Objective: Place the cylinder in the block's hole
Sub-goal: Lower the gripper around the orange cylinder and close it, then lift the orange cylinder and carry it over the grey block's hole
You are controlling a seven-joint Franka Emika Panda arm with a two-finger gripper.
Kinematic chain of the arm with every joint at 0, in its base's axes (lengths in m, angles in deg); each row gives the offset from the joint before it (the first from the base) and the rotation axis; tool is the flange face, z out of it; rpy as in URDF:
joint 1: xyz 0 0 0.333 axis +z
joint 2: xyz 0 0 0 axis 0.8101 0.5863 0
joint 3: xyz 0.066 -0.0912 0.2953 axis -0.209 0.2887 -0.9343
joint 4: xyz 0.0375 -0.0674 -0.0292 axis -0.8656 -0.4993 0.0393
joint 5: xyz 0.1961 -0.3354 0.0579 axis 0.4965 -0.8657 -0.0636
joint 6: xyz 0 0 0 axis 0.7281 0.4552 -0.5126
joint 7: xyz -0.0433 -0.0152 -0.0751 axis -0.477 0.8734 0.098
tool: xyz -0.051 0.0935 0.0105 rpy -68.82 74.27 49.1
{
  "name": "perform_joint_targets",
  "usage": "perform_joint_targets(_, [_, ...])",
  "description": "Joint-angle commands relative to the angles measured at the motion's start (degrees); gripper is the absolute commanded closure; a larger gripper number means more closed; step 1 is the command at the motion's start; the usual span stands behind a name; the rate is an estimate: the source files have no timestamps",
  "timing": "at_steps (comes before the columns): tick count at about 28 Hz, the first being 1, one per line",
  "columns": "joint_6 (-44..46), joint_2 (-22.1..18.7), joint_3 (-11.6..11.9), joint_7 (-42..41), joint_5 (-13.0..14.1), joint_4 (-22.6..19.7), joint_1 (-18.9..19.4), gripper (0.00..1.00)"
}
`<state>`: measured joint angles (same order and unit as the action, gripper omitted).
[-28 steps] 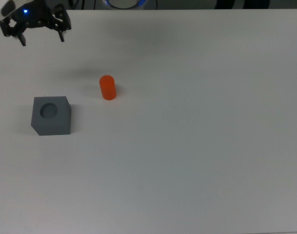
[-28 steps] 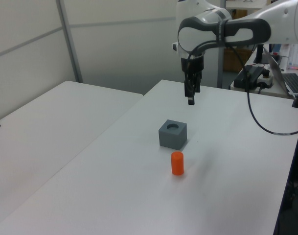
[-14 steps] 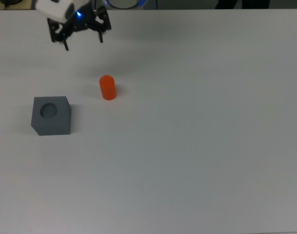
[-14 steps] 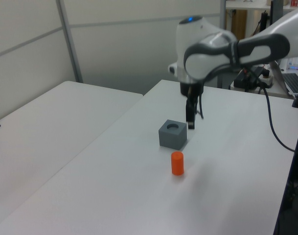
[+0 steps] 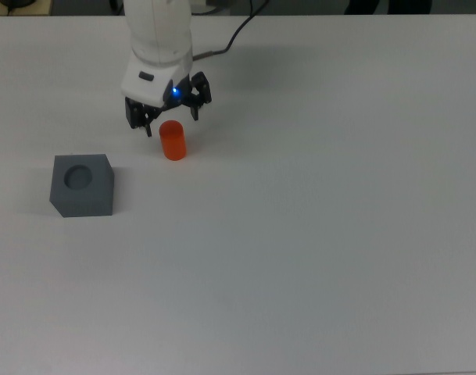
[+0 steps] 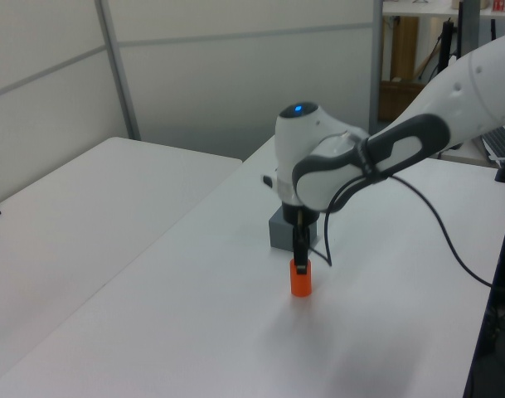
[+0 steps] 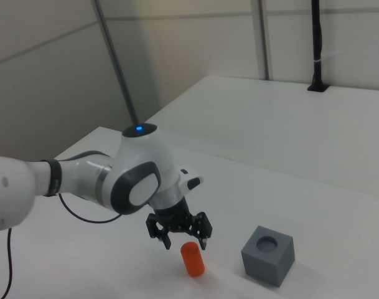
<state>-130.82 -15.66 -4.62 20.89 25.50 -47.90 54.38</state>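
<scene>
Looking across the white table, we see it carrying everything in the scene, with a second white table just beside it at the left view's left. Our arm reaches in over the surface, a black cable looping off it, and its rounded white wrist shows a small blue light.

Next in size is the block, a dark grey cube sitting flat on the table with the round hole in its top face open and unfilled. In the top view it lies to the left of and a little below the cylinder, apart from it.

Our gripper points down just above the cylinder's top, its black fingers spread wide with nothing between them; in the right view one fingertip hangs at each side above the cylinder.

Smallest, the cylinder stands upright on the table, bright orange-red, outside the block's hole and untouched.
</scene>
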Motion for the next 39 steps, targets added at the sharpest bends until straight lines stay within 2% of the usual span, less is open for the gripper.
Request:
perform_joint_targets(1, [-2.35,2.52,-0.31,-0.39,-0.28,0.90,0.25,0.01])
perform_joint_targets(4, [-2.27,2.52,-0.39,-0.39,-1.07,0.90,0.25,0.16])
perform_joint_targets(5, [-2.27,2.52,-0.39,-0.39,-1.33,0.90,0.25,0.31])
perform_joint_targets(8, [-2.09,2.52,-0.48,-0.30,-1.34,0.90,0.25,0.60])
perform_joint_targets(9, [-2.09,2.52,-0.48,-0.30,-1.34,0.90,0.25,0.66])
perform_joint_targets(10, [-1.83,2.52,-0.57,-0.30,-1.34,0.90,0.25,0.67])
perform_joint_targets(14, [-1.65,2.43,-0.75,-0.21,-1.34,0.99,0.25,0.85])
perform_joint_targets(15, [-1.65,2.43,-0.75,-0.13,-1.34,1.08,0.25,0.96])
perform_joint_targets(16, [-1.65,2.43,-0.75,0.48,-1.25,1.60,0.17,1.00])
perform_joint_targets(20, [-1.65,2.43,-0.66,2.50,-0.72,3.71,-0.54,1.00])
perform_joint_targets(25, [-1.56,2.52,-0.39,5.41,0.15,8.72,-3.61,1.00])
perform_joint_targets(29, [-1.91,2.78,-0.22,7.25,2.09,12.85,-6.86,1.00])
perform_joint_targets(33, [-2.09,4.97,-0.22,7.34,3.76,17.07,-10.11,1.00])
perform_joint_targets(39, [-3.58,10.51,-0.13,7.61,3.76,21.46,-11.96,1.00])
